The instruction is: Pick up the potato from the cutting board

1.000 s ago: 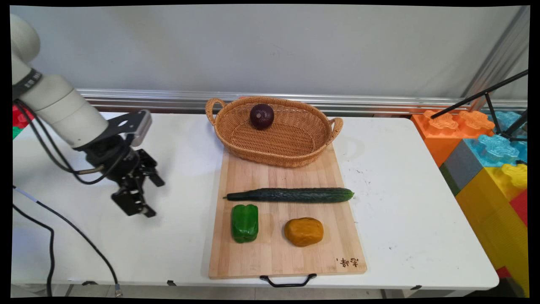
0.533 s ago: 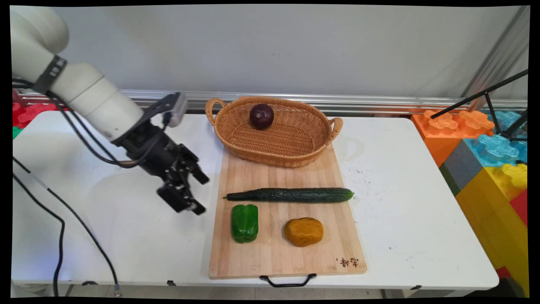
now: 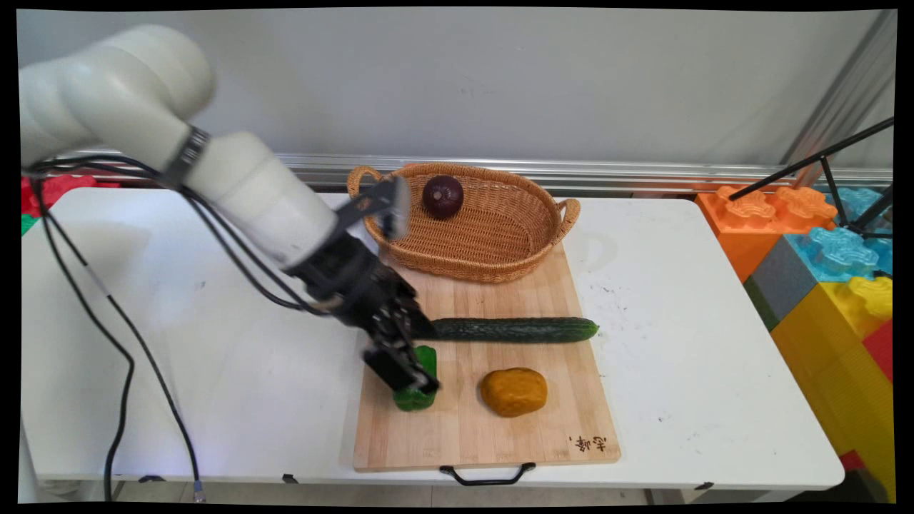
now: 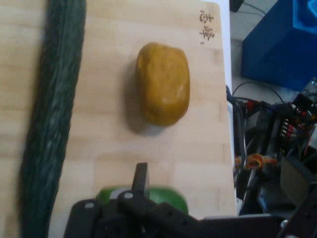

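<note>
My gripper point(image 3: 427, 360) hangs open just over the green bell pepper point(image 3: 413, 398) at the front left of the wooden cutting board point(image 3: 471, 435), partly hiding it. In the hand view one black finger point(image 4: 141, 178) rises in front of the pepper point(image 4: 166, 196). A long dark cucumber point(image 3: 518, 329) lies across the board behind the pepper, its left end hidden by the gripper. An orange-brown potato-like lump point(image 3: 514, 391) rests to the pepper's right. The hand view has the cucumber point(image 4: 49, 129) along the left side and the lump point(image 4: 163, 83) in the middle.
A wicker basket point(image 3: 493, 264) stands on the board's far end with a dark purple onion point(image 3: 443, 196) inside. Big coloured building blocks point(image 3: 821, 250) and a black tripod leg point(image 3: 814, 160) are past the table's right edge. Black cables point(image 3: 121, 357) hang over the table's left part.
The arm has swung to the right, from the bare table left of the board to a spot over the green pepper. Nothing on the board has moved.
</note>
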`<action>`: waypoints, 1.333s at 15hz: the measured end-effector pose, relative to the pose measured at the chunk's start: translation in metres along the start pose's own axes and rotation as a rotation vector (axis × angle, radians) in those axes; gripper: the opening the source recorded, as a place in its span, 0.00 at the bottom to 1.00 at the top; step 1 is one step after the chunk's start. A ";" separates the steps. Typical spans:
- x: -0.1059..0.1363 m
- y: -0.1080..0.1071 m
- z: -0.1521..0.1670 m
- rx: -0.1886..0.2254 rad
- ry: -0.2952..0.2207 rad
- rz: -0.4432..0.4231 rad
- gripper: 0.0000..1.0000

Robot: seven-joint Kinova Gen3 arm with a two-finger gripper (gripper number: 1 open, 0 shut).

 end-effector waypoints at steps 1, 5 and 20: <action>0.008 0.005 0.010 0.006 -0.005 0.006 1.00; 0.038 0.020 0.052 0.058 -0.031 0.030 1.00; 0.068 0.022 0.131 0.188 -0.108 0.074 1.00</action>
